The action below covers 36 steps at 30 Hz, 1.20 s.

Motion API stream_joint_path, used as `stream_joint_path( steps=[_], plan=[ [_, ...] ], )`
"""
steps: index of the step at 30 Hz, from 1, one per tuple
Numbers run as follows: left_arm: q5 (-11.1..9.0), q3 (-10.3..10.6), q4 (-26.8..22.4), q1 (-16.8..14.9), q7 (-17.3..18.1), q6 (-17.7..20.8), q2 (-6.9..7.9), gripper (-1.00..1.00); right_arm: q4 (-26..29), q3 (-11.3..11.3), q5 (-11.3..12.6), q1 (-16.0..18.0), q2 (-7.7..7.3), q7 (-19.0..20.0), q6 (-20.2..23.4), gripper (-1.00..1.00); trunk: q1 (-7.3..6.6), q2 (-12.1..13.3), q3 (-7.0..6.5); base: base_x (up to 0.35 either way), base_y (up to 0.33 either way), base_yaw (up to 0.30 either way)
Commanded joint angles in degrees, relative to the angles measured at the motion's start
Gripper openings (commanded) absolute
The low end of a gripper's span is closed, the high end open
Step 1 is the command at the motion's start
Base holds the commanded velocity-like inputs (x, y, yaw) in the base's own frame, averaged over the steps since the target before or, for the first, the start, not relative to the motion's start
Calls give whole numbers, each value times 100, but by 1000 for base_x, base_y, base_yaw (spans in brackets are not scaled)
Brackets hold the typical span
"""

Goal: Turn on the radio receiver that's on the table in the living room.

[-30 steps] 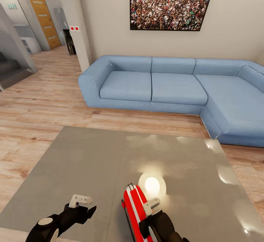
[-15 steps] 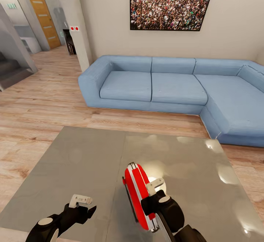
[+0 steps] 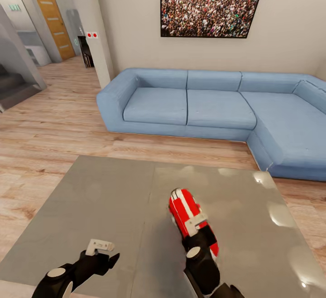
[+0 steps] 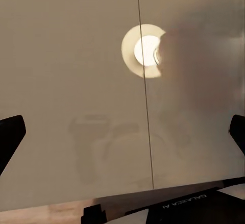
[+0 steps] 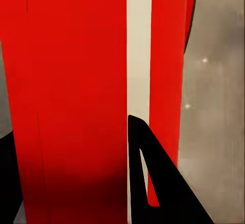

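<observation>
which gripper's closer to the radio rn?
Right. The right gripper is on the radio, fingers against its red face. The left gripper hangs over the table, off to the radio's side.

Left arm (image 3: 63,277): glossy black shell, rounded segments, a pale grey round cap on the wrist joint. Left gripper (image 3: 102,249): black base, pale grey bracket with small holes on top, dark tapered fingers (image 4: 10,134). White "GALAXEA" lettering on its black housing (image 4: 186,203). Right arm (image 3: 203,266): matching black, bulbous wrist, grey round cap, pale bracket. Right gripper's fingers (image 5: 153,183): black, wedge-shaped.
</observation>
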<state>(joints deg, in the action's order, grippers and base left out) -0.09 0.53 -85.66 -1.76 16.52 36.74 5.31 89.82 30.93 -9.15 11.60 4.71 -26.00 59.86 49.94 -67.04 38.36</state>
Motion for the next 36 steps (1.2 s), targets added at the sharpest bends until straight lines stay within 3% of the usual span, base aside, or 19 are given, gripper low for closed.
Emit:
stream_joint_path(
  steps=[1, 3, 5, 10, 12, 18, 21, 22, 24, 28, 31, 32, 33, 35, 36],
  plan=[
    [0, 0, -2, 0, 0, 0, -28, 100, 0, 156, -79, 0, -2, -420, 14, -100, 0, 0, 0, 0, 0, 0],
    [0, 0, -3, 0, 1, 0, -64, 100, 0, 364, -109, 0, -4, -988, 14, -100, 0, 0, 0, 0, 0, 0],
    [0, 0, -9, -3, 8, 0, -111, 100, 0, 781, -129, 0, -6, -1940, 14, -100, 0, 0, 0, 0, 0, 0],
    [0, 0, -12, -20, 23, 11, -133, 100, -11, 1451, -141, 0, -23, -3086, -16, -100, 0, 0, 0, 0, 0, 0],
    [0, 0, -16, -23, 28, 18, -137, 100, -28, 1526, -155, 0, -48, -3241, -12, -100, 0, 0, 0, 0, 0, 0],
    [-8, 0, -21, -83, 36, 51, -171, 100, -91, 1565, -388, 0, -378, -3327, -22, -100, 0, 0, 0, 0, 0, 0],
    [-8, 0, -21, -100, 44, 59, -266, 100, -110, 1565, -655, 0, -640, -3257, -95, -100, 0, 0, 0, 0, 0, 0],
    [-8, 0, -24, -110, 48, 64, -340, 100, -116, 1565, -772, 1, -887, -3169, -287, -100, 0, 0, 0, 0, 0, 0],
    [-9, 0, -44, -147, 52, 77, -387, 100, -146, 1565, -838, 2, -1102, -3050, -489, -100, 0, 0, 0, 0, 0, 0],
    [-9, 3, -110, -240, 59, 231, -506, 100, -418, 1565, -1131, 3, -1350, -2759, -733, -100, 0, 0, 0, 0, 0, 0],
    [-6, 7, -126, -333, 60, 448, -699, 100, -767, 1570, -1652, 2, -1401, -2544, -968, -100, 0, 0, 0, 0, 0, 0],
    [-4, 7, -130, -379, 61, 540, -787, 100, -969, 1568, -1958, 3, -1404, -2420, -1142, -100, 0, 0, 0, 0, 0, 0],
    [-3, 8, -133, -397, 61, 576, -821, 100, -1074, 1568, -2109, 2, -1399, -2353, -1234, -100, 0, 0, 0, 0, 0, 0],
    [-1, 8, -141, -460, 64, 663, -904, 100, -1528, 1565, -2635, 1, -1363, -2095, -1558, -100, 0, 0, 0, 0, 0, 0],
    [-1, 9, -142, -489, 66, 678, -916, 100, -1670, 1570, -2760, 1, -1353, -2047, -1623, -100, 0, 0, 0, 0, 0, 0]
  ],
)
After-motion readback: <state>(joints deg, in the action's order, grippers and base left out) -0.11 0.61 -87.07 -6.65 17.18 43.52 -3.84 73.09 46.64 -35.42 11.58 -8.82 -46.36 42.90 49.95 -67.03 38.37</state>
